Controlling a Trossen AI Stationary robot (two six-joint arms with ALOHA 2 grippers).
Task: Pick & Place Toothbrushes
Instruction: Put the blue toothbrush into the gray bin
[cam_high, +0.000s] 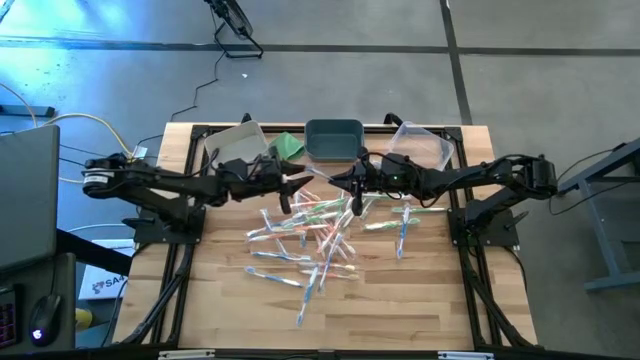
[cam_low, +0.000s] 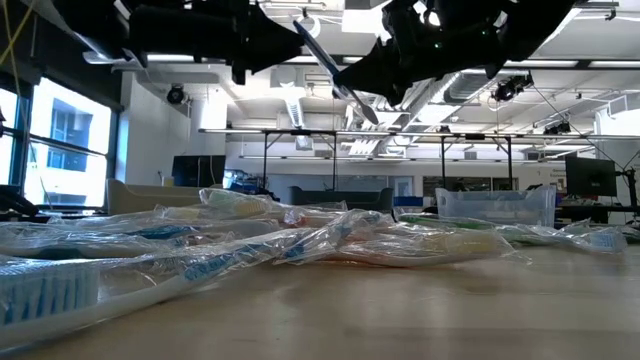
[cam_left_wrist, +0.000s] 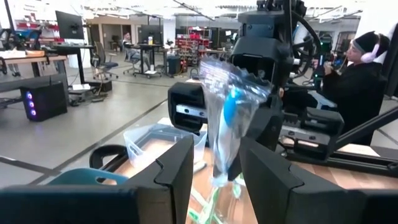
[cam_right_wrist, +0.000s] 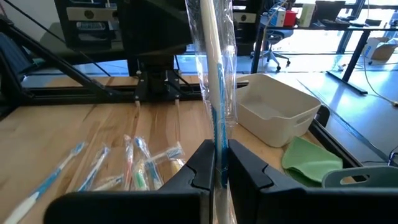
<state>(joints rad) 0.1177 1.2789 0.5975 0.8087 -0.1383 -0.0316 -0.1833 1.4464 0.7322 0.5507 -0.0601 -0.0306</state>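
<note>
The right gripper (cam_right_wrist: 217, 168) is clamped on a wrapped toothbrush (cam_right_wrist: 214, 74); the left wrist view shows the left gripper (cam_left_wrist: 217, 171) standing apart around it.

Table (cam_high: 420, 310) (wooden) bears toothbrushes (cam_high: 310, 245), bins (cam_high: 333, 138).

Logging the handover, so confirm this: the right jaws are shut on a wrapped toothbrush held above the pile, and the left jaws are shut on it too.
Wrong about the left. The right gripper is shut on the wrapped toothbrush above the pile, but the left gripper stands open around it, as the left wrist view shows.
</note>
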